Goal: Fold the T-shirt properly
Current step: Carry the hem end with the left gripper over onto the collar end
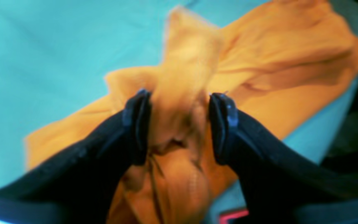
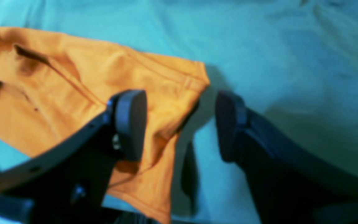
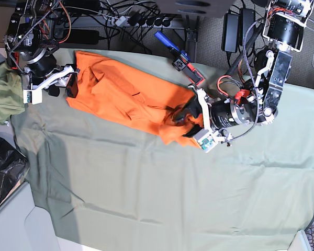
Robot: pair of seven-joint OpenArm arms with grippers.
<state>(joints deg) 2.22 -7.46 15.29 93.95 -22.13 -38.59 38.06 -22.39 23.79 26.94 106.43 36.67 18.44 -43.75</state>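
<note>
Across the far part of your table cloth [image 3: 162,193] the T-shirt [image 3: 125,99] lay stretched slantwise between your two arms, with the right gripper [image 3: 63,83] straddling its edge at the base view's left and the left gripper [image 3: 191,120] around a bunched fold at its opposite end.

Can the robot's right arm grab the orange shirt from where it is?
Probably yes. The right pincer stands open right at the T-shirt's corner, one finger over the cloth, the other over the table cloth. Nothing blocks it.
</note>
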